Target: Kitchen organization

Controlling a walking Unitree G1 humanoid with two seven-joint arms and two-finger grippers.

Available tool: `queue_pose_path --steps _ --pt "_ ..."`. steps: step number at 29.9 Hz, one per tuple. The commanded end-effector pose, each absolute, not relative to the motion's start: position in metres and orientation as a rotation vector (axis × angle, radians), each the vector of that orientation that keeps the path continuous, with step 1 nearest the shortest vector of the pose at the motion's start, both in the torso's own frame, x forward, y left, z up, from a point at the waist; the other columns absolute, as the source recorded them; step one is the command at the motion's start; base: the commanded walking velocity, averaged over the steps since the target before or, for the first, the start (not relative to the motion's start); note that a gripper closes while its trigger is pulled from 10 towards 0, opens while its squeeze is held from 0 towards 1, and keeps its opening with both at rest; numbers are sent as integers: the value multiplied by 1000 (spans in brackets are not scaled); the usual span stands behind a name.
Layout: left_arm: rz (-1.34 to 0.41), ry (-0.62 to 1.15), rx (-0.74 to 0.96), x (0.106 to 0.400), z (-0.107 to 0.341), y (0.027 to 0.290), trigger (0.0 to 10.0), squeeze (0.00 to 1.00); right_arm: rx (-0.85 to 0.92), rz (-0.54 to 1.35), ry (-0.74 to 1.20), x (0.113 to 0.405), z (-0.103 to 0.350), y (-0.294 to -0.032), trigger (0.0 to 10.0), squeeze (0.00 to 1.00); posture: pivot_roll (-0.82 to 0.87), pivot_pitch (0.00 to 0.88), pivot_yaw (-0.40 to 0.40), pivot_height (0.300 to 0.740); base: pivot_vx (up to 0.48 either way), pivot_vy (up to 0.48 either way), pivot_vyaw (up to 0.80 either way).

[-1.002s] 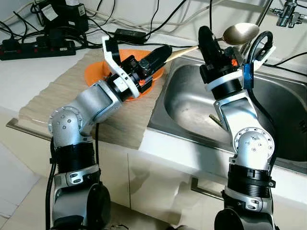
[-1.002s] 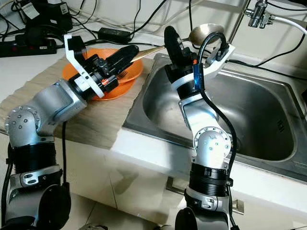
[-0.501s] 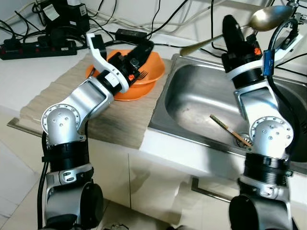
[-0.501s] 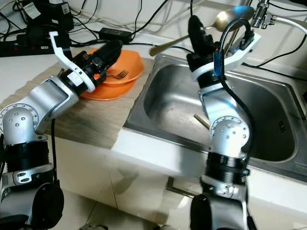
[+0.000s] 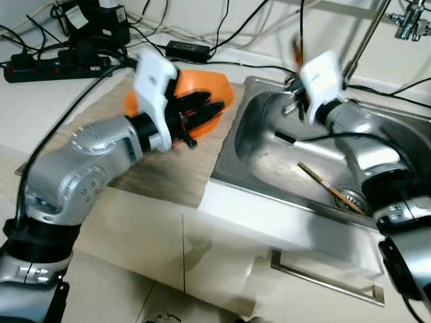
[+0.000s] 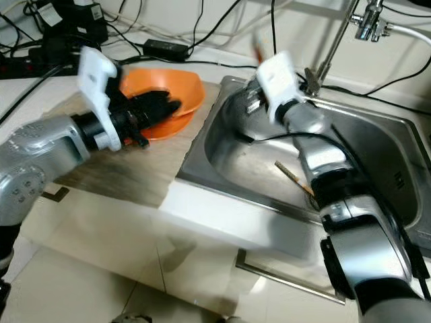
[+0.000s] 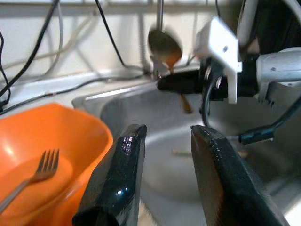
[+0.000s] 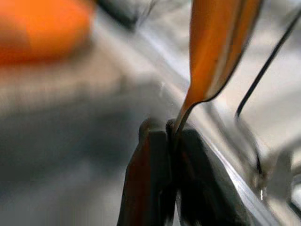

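Observation:
My right gripper [image 8: 169, 129] is shut on the handle of a metal spoon [image 8: 217, 44]. It holds the spoon upright over the back left part of the steel sink [image 5: 397, 138], bowl end up [image 7: 164, 44]. My left gripper [image 7: 169, 133] is open with nothing in it. It hovers at the near rim of an orange bowl [image 5: 210, 94] on the counter left of the sink. A fork [image 7: 41, 170] lies in that bowl. The eye views are blurred around both arms.
A thin wooden stick [image 5: 324, 183] lies on the sink floor near the drain. The bowl stands on a beige cloth mat [image 5: 158, 178]. A power strip [image 5: 47, 67] and cables line the back wall, with the faucet [image 5: 407, 17] at the back right. A cabinet handle [image 5: 326, 281] runs below.
My right gripper has brought the spoon down from beside the faucet to low over the sink's left side. The left arm has turned, and its gripper now lies at the bowl's near rim. The camera barely moved.

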State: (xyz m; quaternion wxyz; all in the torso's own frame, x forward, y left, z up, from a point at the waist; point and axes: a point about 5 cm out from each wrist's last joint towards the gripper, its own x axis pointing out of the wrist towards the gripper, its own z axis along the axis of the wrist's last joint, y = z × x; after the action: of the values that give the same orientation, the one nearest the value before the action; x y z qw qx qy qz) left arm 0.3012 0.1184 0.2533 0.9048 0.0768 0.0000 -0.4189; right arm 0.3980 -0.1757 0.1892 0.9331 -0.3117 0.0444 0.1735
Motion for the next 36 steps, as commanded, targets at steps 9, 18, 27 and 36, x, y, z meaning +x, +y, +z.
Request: queue_pose_path --steps 9,18,27,36 --pt "-934 -15 232 287 253 118 10000 0 -913 327 383 388 138 -211 10000 0 117 61 -83 740 0 0 0" --pt "-944 15 247 278 248 116 10000 0 -824 325 448 381 123 -215 10000 0 165 103 -99 740 0 0 0" --pt "-919 26 254 274 247 122 10000 0 -798 350 488 373 103 -208 10000 690 187 116 -111 740 0 0 0" --pt "-913 25 255 274 249 122 10000 0 -761 336 487 373 103 -209 10000 796 182 113 -105 740 0 0 0"
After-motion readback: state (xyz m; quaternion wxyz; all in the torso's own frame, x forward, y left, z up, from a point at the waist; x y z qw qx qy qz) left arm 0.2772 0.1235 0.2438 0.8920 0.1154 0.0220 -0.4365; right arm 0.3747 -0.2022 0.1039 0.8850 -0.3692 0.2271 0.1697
